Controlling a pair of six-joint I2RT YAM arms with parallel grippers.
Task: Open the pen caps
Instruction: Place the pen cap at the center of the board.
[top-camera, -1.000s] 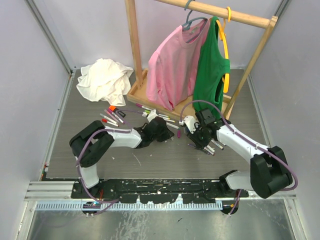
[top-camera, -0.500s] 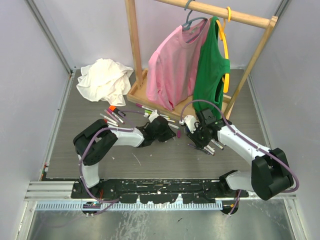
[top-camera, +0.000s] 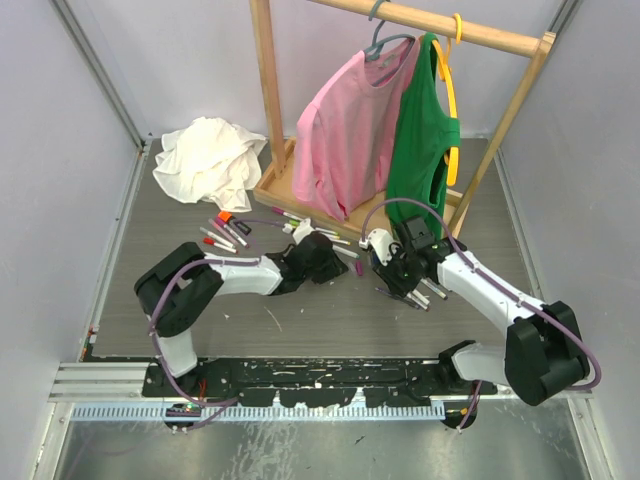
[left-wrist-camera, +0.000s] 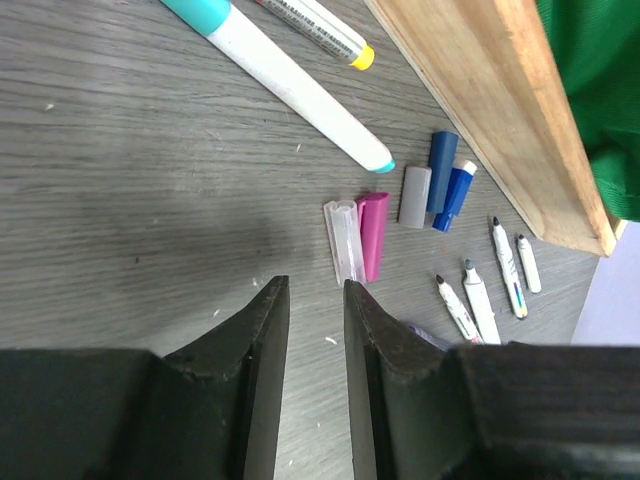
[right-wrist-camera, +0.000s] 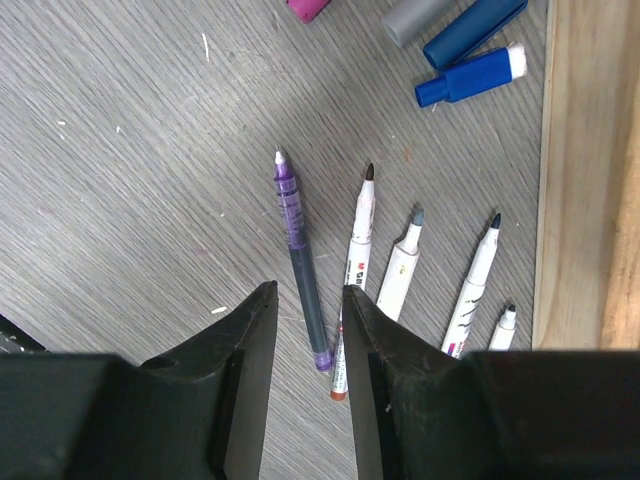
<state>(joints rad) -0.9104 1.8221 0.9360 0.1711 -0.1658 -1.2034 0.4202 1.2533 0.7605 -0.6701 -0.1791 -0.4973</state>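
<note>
Wooden rack base (left-wrist-camera: 500, 100) borders the loose pen caps (left-wrist-camera: 372, 235), both arms' jaws narrowly parted (gripping nothing).

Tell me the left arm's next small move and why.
Probably swing the left tool toward the teal-capped pen: the tool's jaws stand apart, empty; the clear cap and pink cap lie loose ahead, while that pen looks capped.

Site type: robotics lab test cell.

Evidence:
- Pale wall panels (top-camera: 60, 200) in alu. frame posts (top-camera: 97, 72) enclose a grey wood-grain table (top-camera: 320, 320).
- Left arm (top-camera: 240, 274) and right arm (top-camera: 480, 285) are bolted to a metal base rail (top-camera: 300, 382) at the near edge, w/ purple cabling (top-camera: 395, 204) exposed.
- Staged props: wooden rack (top-camera: 266, 90) w/ pink shirt (top-camera: 345, 130) and green shirt (top-camera: 420, 140), crumpled white cloth (top-camera: 210, 160), loose pens (top-camera: 225, 235).
</note>
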